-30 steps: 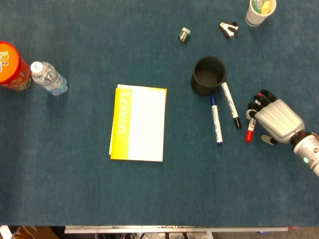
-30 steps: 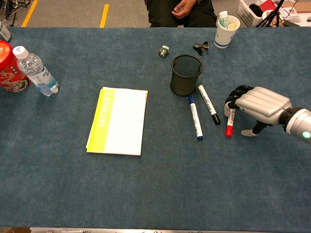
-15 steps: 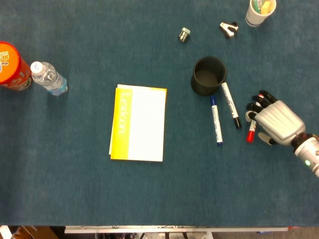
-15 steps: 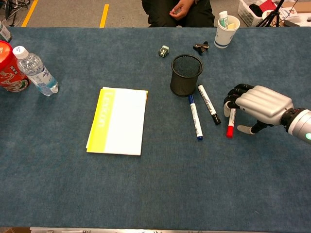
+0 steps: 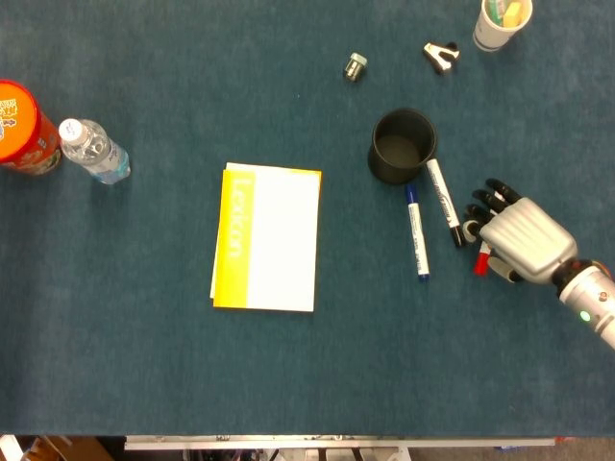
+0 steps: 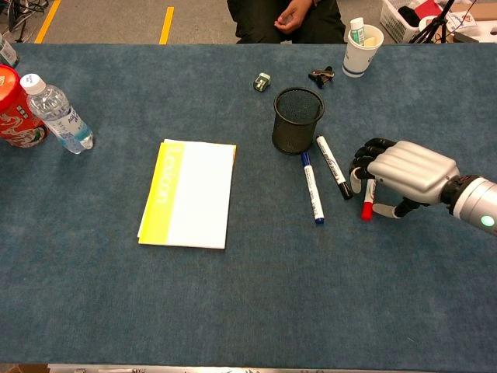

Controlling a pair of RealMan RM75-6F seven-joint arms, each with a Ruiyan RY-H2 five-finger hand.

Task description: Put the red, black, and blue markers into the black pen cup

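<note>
The black mesh pen cup [image 5: 378,163] [image 6: 297,128] stands upright right of centre. Just in front of it, toward the right, the blue marker [image 5: 416,230] [image 6: 311,186] and the black marker [image 5: 445,203] [image 6: 334,177] lie on the cloth. My right hand [image 5: 519,240] [image 6: 408,171] hovers palm down over the red marker [image 5: 479,261] [image 6: 366,207]. Its fingers arch down on the marker's left and its thumb sits on the right, with a visible gap between them. The marker lies flat, only its red-capped end showing. My left hand is in neither view.
A yellow-and-white notebook [image 5: 267,237] lies mid-table. A water bottle [image 5: 93,151] and a red can [image 5: 21,127] stand at the far left. At the back are a paper cup [image 5: 500,21], a binder clip [image 5: 441,55] and a small metal piece [image 5: 356,66].
My right hand has slid left over the red marker, hiding more of it, with its fingertips now close to the black marker's tip. The markers have not moved.
</note>
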